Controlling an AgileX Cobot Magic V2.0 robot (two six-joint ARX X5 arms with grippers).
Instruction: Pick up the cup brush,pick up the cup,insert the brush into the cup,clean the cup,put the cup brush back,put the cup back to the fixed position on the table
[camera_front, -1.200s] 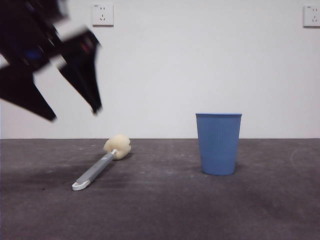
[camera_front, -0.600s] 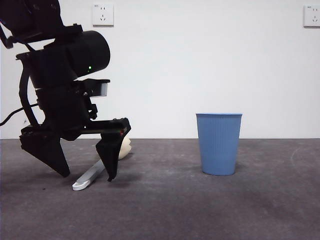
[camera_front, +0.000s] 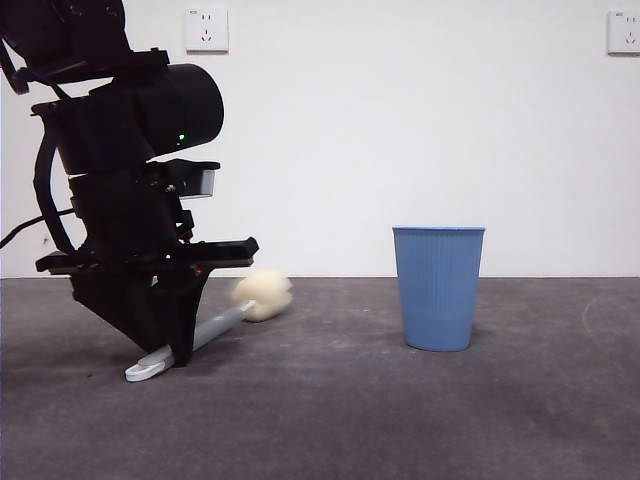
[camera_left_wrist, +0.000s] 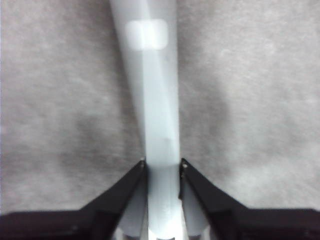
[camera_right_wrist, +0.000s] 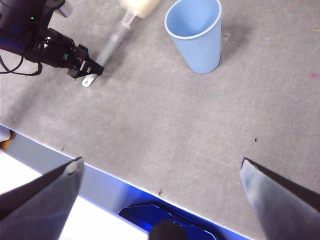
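Your left gripper (camera_front: 165, 352) is clamped on the grey handle of the slim sponge-headed cup brush (camera_front: 225, 322) – low at the dark grey table (camera_front: 400, 420), left. The ribbed blue plastic cup (camera_front: 438, 288) stands upright, well apart, right. Your right gripper (camera_right_wrist: 160, 172) waits with jaws spread wide.

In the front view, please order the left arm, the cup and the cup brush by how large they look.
1. Left arm, with the left gripper shut on the brush handle.
2. Cup.
3. Cup brush, partly hidden by the gripper.
The arm's nearness to the camera may exaggerate it.
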